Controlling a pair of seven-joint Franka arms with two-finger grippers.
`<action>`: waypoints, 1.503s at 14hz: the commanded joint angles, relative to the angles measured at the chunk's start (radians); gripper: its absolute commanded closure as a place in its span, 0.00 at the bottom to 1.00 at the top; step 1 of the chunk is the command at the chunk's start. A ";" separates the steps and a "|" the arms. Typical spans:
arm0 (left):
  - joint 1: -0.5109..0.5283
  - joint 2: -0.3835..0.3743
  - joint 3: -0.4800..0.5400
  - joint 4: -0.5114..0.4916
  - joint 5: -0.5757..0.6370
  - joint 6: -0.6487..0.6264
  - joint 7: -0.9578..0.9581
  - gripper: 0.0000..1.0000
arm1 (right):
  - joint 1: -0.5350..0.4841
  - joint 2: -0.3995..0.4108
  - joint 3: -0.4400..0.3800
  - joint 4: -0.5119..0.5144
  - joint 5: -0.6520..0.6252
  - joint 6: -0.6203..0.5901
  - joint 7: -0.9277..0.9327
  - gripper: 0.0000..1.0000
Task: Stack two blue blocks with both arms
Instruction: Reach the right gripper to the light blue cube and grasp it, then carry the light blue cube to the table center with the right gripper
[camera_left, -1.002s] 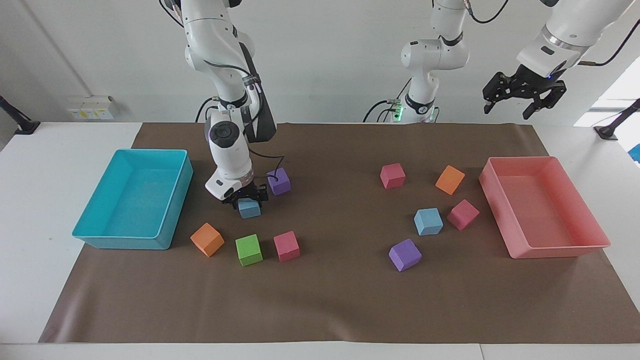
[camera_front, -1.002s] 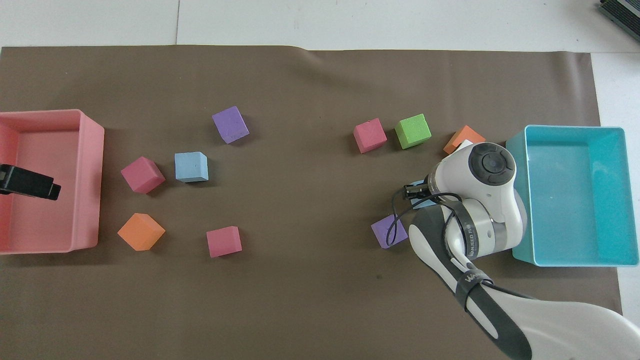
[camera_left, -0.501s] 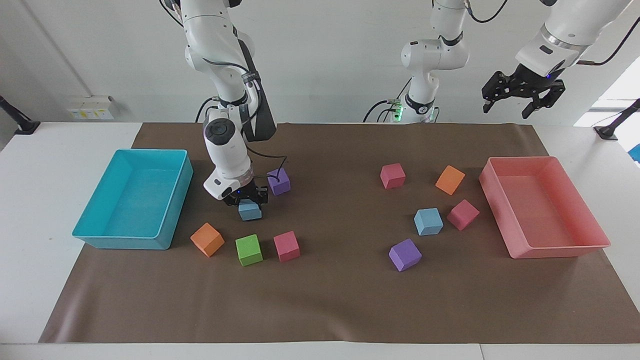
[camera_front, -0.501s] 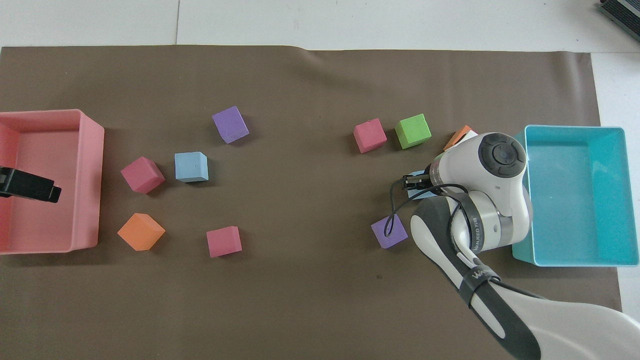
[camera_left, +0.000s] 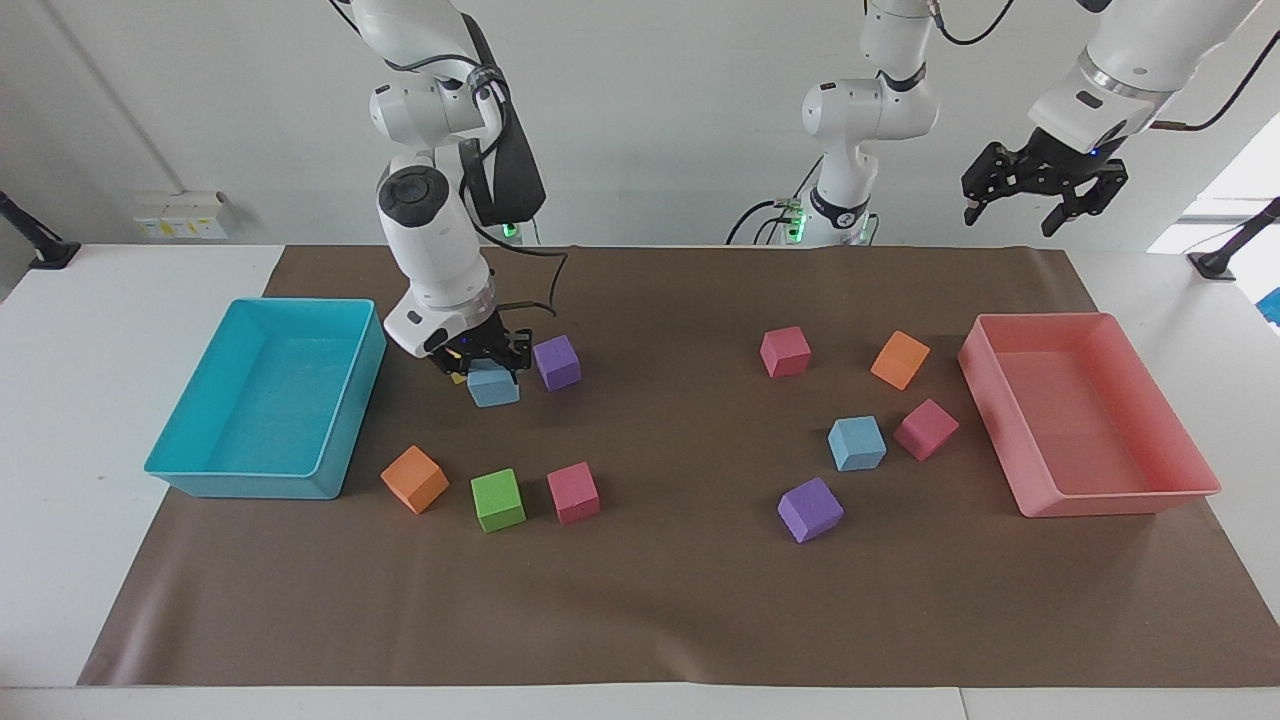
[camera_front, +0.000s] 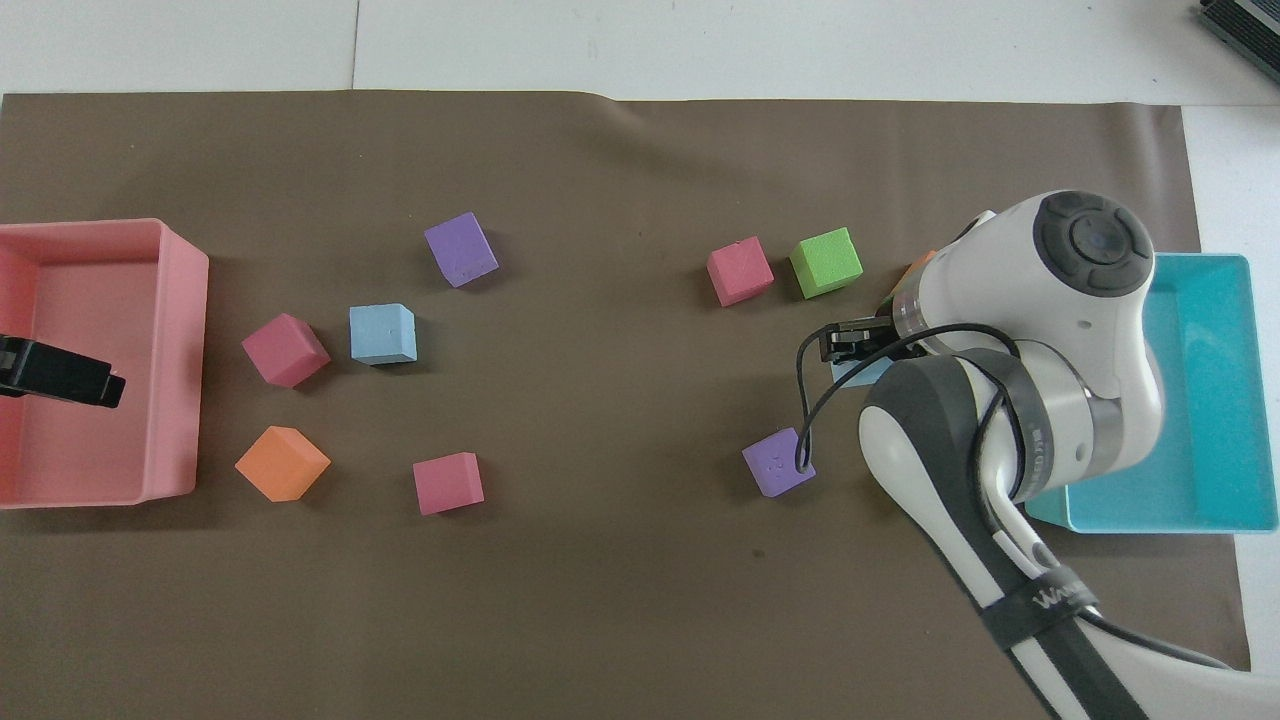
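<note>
Entry, read across the facing view from the right arm's end of the table.

- Cyan tray (camera_left: 160, 465) sat at the right arm's end of the mat.
- Right gripper (camera_left: 485, 362) hung over the mat just beside the tray, its jaws pinching the held blue block (camera_left: 494, 389) on two opposite side faces. The block looked clear of the mat and hung level.
- A purple cube (camera_left: 556, 362) lay just beside the block but apart from it. An orange cube (camera_left: 414, 479), a green cube (camera_left: 498, 499) and a pink cube (camera_left: 573, 492) lay farther from the robots.
- Second blue block (camera_left: 857, 443) rested flat on the mat toward the left arm's end. A magenta cube (camera_left: 926, 429) lay just beside it, and its top face was uncovered.
- Pink tray (camera_left: 1100, 500) sat at the left arm's end.
- Left gripper (camera_left: 1030, 205) waited high over the pink tray with its jaws spread and nothing in them.

Handling, judged:
- The blocks are matte foam, so light, slightly compressible and not slippery.
- A modest squeeze should hold one; a hard squeeze could dent it and tilt it on release.
- The best hold is across parallel side faces, high on the block, which leaves the underside free to seat squarely.
- Being so light, the resting block could slide if nudged.
</note>
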 joint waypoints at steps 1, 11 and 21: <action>-0.010 -0.033 0.005 -0.038 -0.006 0.004 0.006 0.00 | 0.021 0.058 -0.001 0.080 0.008 -0.019 0.029 1.00; -0.010 -0.031 0.005 -0.038 -0.006 0.004 0.006 0.00 | 0.248 0.369 0.001 0.323 0.008 0.049 0.394 1.00; -0.010 -0.031 0.005 -0.037 -0.006 0.004 0.006 0.00 | 0.308 0.403 0.004 0.311 0.074 0.123 0.489 1.00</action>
